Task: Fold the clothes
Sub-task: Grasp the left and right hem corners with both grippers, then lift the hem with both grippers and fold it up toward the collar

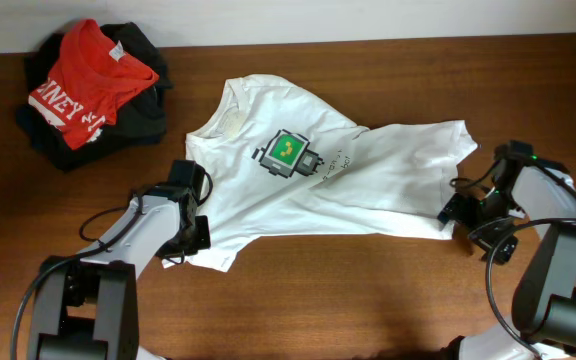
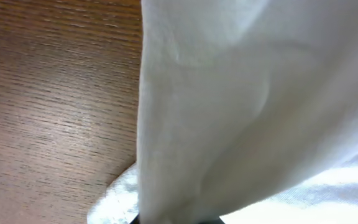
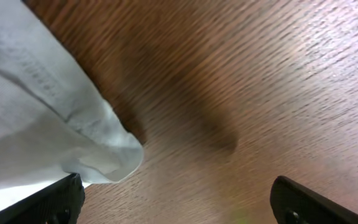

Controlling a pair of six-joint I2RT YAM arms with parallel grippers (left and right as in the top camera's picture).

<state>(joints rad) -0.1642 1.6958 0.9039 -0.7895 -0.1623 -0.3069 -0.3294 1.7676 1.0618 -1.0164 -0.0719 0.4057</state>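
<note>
Well, the white short-sleeved cotton T-shirt (image 1: pixel 368 170), with a small green-and-black square print on the chest, lies crumpled and a little diagonal on the middle of the brown wooden table (image 1: pixel 368 300). It is well apart from the red T-shirt (image 1: pixel 88 80) and the dark garments (image 1: pixel 138 125) in the far left corner.

Your left gripper (image 1: pixel 193 235) is at the near left corner of the shirt. In its wrist view the white cloth fills the middle and right and narrows down to the dark finger tips, so I judge the jaws are clamped on the cloth. Your right gripper (image 1: pixel 455 212) is at the near right edge. Its two dark fingers (image 3: pixel 55 199) stand wide apart and hold nothing, and the stitched hem corner (image 3: pixel 114 152) lies just beside one of them.

The shirt is light, thin and very soft. It has no stiffness, so it will sag, wrinkle and drag on the wood, and one layer slides easily over another. Take it at the hem corner or at a seam, where the cloth is doubled. Pinch low, close to the table, and catch both layers.
</note>
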